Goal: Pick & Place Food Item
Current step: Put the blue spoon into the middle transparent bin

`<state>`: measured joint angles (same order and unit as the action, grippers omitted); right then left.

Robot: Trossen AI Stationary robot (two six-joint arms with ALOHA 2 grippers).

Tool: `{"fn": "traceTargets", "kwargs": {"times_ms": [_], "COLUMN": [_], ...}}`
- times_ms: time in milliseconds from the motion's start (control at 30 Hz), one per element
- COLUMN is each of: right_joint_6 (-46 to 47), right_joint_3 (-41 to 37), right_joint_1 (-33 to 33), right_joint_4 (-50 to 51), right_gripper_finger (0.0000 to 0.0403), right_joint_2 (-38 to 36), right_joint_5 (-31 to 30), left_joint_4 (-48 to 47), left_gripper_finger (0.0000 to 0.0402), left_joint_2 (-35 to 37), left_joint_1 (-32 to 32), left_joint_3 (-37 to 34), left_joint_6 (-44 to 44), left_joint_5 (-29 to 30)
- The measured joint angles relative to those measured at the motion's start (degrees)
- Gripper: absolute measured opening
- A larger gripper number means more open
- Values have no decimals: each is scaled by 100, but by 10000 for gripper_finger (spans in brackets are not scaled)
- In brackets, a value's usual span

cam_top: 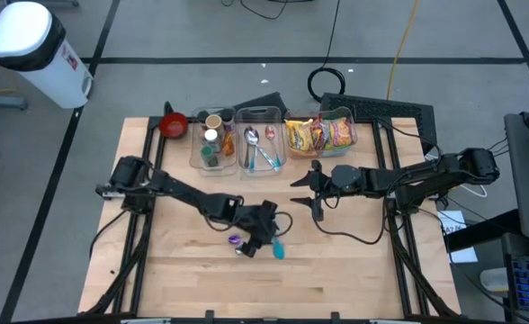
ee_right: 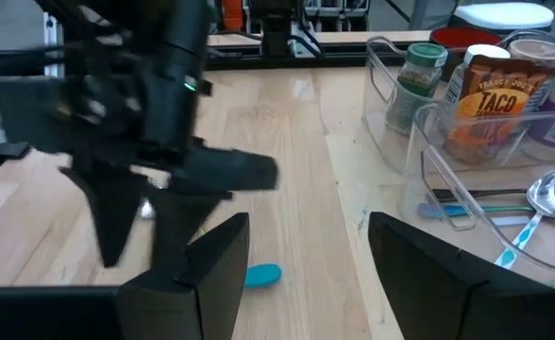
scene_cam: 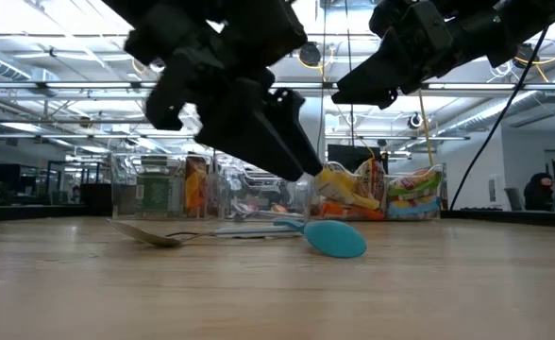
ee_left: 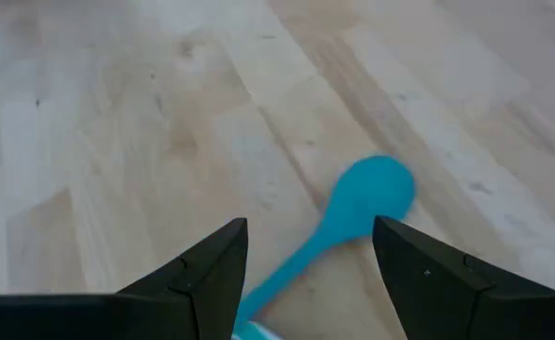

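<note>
- Your left tool hung low over the middle of the bench, and the blue spoon lay flat on the wood directly below and just ahead of it.
- The spoon's long axis ran from between the two fingers out to its bowl, so the handle sat in the gap and the bowl pointed away, roughly toward the bench's near edge.
- Your left tool stood partly open and empty; I saw neither finger touching the spoon.
- A second, metal spoon lay on the bench just beside the blue one.
- Your right tool hovered higher, nearer the clear bins along the far edge, also parted and holding nothing.
- The snack packets sat in the bin nearest that right tool, so it looked better placed for the food.
</note>
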<state>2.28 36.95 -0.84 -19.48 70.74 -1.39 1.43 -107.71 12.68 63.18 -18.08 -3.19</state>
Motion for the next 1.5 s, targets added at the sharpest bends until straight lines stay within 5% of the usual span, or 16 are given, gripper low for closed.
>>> {"fn": "traceTargets", "kwargs": {"times_ms": [600, 933, 1033, 1300, 1500], "right_joint_6": [-44, -22, -22, -21, 0], "right_joint_3": [0, 0, 0, 0, 0], "right_joint_1": [-1, 0, -2, 0, 7], "right_joint_4": [4, 4, 6, 28, 567], "right_gripper_finger": [210, 210, 210, 210, 210], "right_joint_2": [0, 2, 0, -32, -418], "right_joint_5": [-4, -4, -4, -9, -209], "left_joint_4": [-20, -30, -171, -468, -237], "left_gripper_finger": [224, 54, 22, 47, 22], "left_joint_2": [-718, -623, -393, 854, 1612], "left_joint_1": [-512, -518, -539, -467, -468], "left_joint_3": [20, 0, -19, -11, -510], "left_joint_6": [-689, -312, -208, 808, 521], "left_joint_5": [-320, -220, -133, -133, -1084]}}
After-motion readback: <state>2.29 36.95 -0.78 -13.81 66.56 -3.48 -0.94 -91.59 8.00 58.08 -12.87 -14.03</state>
